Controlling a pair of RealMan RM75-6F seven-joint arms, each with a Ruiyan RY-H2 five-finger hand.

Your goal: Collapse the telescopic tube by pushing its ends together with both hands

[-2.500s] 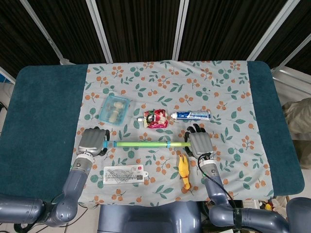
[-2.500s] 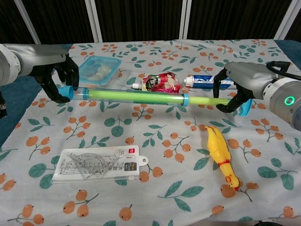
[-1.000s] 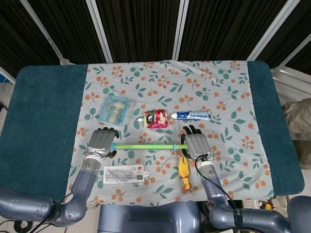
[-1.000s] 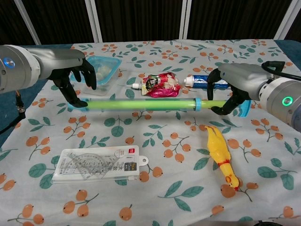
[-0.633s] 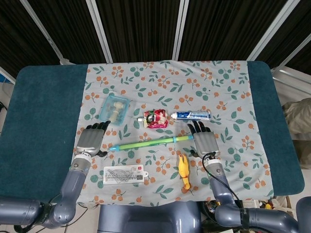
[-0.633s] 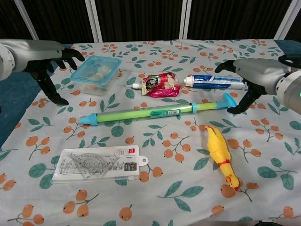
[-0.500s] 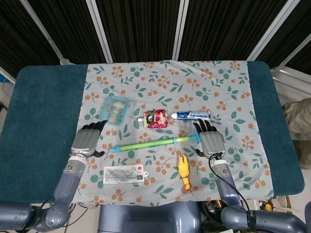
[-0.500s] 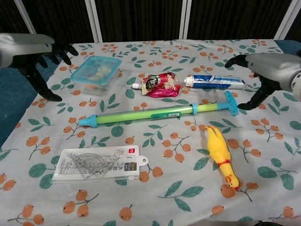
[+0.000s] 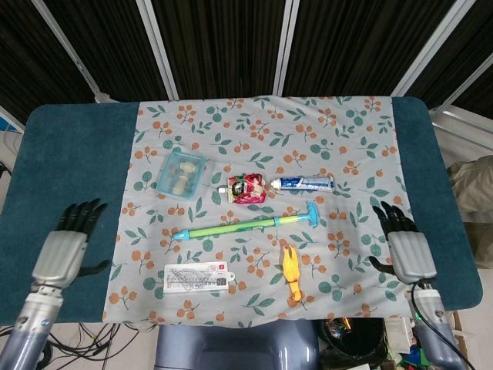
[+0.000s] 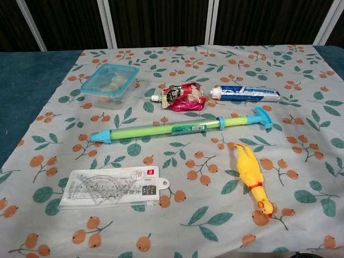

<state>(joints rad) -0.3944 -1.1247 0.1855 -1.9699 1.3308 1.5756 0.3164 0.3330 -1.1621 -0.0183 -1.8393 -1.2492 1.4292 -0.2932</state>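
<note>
Both hands are off the work: my left hand hovers over the bare teal strip at the table's left edge, fingers spread and holding nothing, and my right hand hovers likewise near the right edge, empty, fingers apart. Neither shows in the chest view.

The tube lies on the flowered cloth near the middle of the table, slightly slanted, its blue tip toward the left edge and its blue T-handle toward the right. Behind it sit a lidded plastic box, a red snack packet and a toothpaste tube; toward the front edge lie a ruler set in its case and a rubber chicken.

I judge the collapsing largely done: only a thin stretch of inner rod shows between the blue collar and the handle. Whether that last bit can go in further I cannot tell. With both hands clear, I read the task as finished or nearly so.
</note>
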